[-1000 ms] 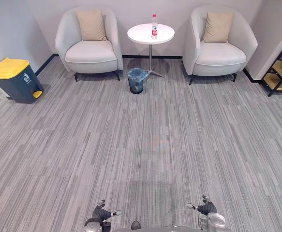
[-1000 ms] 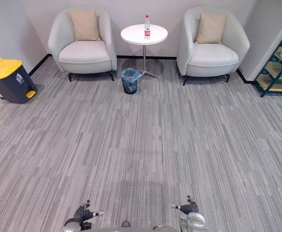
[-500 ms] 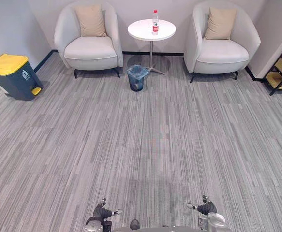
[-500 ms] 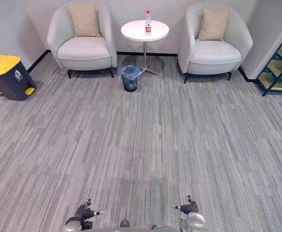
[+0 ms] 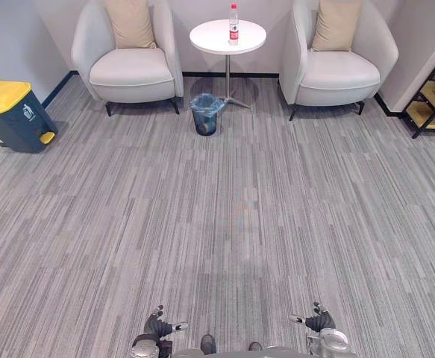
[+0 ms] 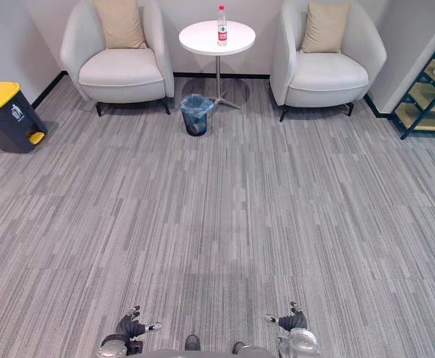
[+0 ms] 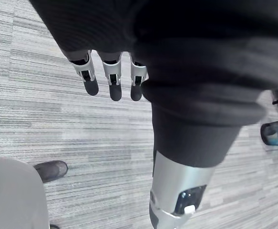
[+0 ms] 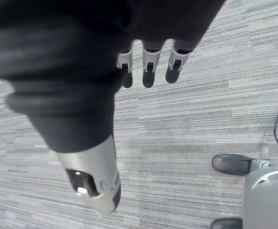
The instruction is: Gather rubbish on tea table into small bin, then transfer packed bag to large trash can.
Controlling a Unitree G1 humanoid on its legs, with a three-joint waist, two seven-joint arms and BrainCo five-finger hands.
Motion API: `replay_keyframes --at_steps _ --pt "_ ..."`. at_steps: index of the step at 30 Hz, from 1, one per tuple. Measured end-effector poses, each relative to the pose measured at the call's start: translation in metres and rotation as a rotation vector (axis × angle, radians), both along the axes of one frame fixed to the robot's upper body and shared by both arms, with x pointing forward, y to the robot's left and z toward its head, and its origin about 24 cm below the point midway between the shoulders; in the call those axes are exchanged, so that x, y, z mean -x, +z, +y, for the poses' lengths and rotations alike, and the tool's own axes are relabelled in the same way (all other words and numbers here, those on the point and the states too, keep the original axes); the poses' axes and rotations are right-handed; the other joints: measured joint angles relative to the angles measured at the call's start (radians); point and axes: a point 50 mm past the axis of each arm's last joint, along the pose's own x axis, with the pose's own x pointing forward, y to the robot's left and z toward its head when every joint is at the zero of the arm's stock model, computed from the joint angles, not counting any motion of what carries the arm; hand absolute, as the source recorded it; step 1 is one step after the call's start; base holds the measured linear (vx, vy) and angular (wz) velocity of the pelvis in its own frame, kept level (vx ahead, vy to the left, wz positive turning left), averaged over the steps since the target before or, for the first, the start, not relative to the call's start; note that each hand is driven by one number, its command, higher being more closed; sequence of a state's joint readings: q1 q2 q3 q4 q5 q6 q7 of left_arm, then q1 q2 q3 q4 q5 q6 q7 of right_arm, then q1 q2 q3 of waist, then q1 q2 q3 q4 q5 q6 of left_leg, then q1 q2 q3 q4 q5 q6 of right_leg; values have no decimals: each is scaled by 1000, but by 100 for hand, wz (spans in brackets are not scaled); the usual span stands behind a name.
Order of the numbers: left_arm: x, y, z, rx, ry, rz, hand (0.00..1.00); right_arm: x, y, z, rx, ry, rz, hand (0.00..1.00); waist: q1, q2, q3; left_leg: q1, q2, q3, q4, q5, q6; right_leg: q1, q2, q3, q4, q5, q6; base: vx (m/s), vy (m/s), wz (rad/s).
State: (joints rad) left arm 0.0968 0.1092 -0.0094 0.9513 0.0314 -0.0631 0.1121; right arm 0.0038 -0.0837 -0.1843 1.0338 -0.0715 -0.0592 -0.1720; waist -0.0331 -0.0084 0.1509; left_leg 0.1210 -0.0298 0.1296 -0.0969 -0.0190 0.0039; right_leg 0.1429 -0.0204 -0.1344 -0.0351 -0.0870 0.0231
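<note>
There it was at the far wall: the round white tea table (image 5: 227, 36), with the pale armchair on the left (image 5: 131, 71) and the matching armchair on the right (image 5: 340, 74). On the tabletop stood one clear plastic bottle with a red label (image 5: 233, 20), upright, and it was the only rubbish I could make out. Just in front of the table's foot, on the grey striped carpet (image 5: 224, 224), sat the small dark bin lined with a blue bag (image 5: 205, 113). Well off to the left by the wall was the large dark trash can with a yellow lid (image 5: 12, 115).

Both hands were low and close in. The left hand (image 5: 156, 327) hung with its fingers (image 7: 113, 78) loose and nothing in it. The right hand (image 5: 319, 322) was the same, fingers (image 8: 149, 67) relaxed and empty.

By my reading this was the approach, with nothing gathered yet. The next move called for crossing the carpet, stopping within reach of the table, then closing a hand round the bottle. It looked tall, light and easy to tip, so the grasp wanted care before the drop into the bin.
</note>
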Motion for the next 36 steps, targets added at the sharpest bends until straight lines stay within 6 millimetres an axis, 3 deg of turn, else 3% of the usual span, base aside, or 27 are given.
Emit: replay_keyframes --at_steps 4,7,11,13,14,16,20,21,22,23,24,26,28,29,31,34,36 --pt "-4 2 0 -1 -1 -18 0 -6 2 0 1 -1 -16 0 6 4 3 -33 0 39 22 -33 9 -46 -3 37 15 -6 9 74 4 -35" --pt "-11 6 -2 3 -1 -53 0 -9 4 -4 9 -6 -28 0 20 21 14 -96 7 74 162 -131 16 -106 -17 68 113 -53 42 137 52 -42" --pt "-19 10 -2 3 -5 -88 0 -11 6 -5 20 1 -37 0 19 35 23 -101 -10 90 245 -189 29 -227 -59 68 424 -154 93 157 109 -6" --pt "-20 11 0 -5 -7 -91 0 -11 6 -4 18 5 -30 0 19 33 32 -67 -18 85 244 -198 43 -307 -82 52 648 -146 91 192 96 14" --pt "-23 13 4 -15 -9 -98 0 -11 6 -4 19 5 -29 0 17 39 45 -27 -17 59 243 -241 68 -359 -94 32 793 -161 83 252 31 17" --pt "-25 15 10 -24 5 -106 0 -13 7 -4 22 15 -33 0 19 29 61 23 -23 48 234 -270 65 -430 -122 -4 881 -221 74 258 -17 21" --pt "-38 19 8 -30 8 -138 0 -27 18 -17 68 30 -95 0 -12 77 100 82 51 10 204 -285 31 -544 -79 -101 710 -217 43 305 -76 30" --pt "-39 20 9 -33 5 -142 0 -26 19 -18 75 32 -102 0 -12 76 100 97 64 8 203 -288 -1 -564 -55 -109 583 -146 25 545 -168 25" --pt "-37 19 10 -37 6 -138 0 -21 17 -16 74 44 -87 0 -13 54 88 122 60 4 203 -303 -30 -564 -47 -110 437 2 -27 478 -148 32" --pt "-36 18 9 -34 7 -133 0 -18 16 -17 78 49 -78 0 -15 53 90 135 64 -3 205 -315 -48 -563 -50 -107 449 74 -95 543 -174 22" --pt "-39 18 2 -13 7 -143 0 -21 18 -19 87 51 -83 0 -18 81 88 127 104 -10 252 -306 -87 -557 -31 -135 484 30 -121 419 -150 13" --pt "-47 21 -3 2 6 -162 0 -32 22 -19 90 62 -114 0 -21 78 88 55 109 -18 422 -248 -144 -512 -24 -138 460 -8 -129 553 -241 5" --pt "-46 20 -11 26 11 -163 0 -37 25 -13 91 97 -133 0 -23 85 98 -72 157 -26 794 -125 -132 -355 -4 -145 341 -16 -125 540 -209 15" --pt "-45 19 -12 30 12 -162 0 -37 25 -12 90 104 -135 0 -19 84 98 -104 174 -18 890 -131 -129 -309 3 -144 308 -16 -126 474 -135 11" --pt "-48 22 -12 36 19 -178 0 -42 27 -5 78 98 -174 0 -2 74 104 -244 244 34 1127 -168 -68 -153 25 -139 199 -30 -132 459 -133 -3" --pt "-52 25 -13 39 21 -202 0 -49 30 -4 75 83 -192 0 28 70 107 -394 253 66 1101 -194 -47 -60 22 -106 133 -39 -121 363 -23 -26" --pt "-53 25 -13 41 27 -203 0 -54 31 0 61 73 -206 0 45 60 117 -446 208 71 936 -201 -42 -11 -2 -84 110 -51 -102 389 101 -39"
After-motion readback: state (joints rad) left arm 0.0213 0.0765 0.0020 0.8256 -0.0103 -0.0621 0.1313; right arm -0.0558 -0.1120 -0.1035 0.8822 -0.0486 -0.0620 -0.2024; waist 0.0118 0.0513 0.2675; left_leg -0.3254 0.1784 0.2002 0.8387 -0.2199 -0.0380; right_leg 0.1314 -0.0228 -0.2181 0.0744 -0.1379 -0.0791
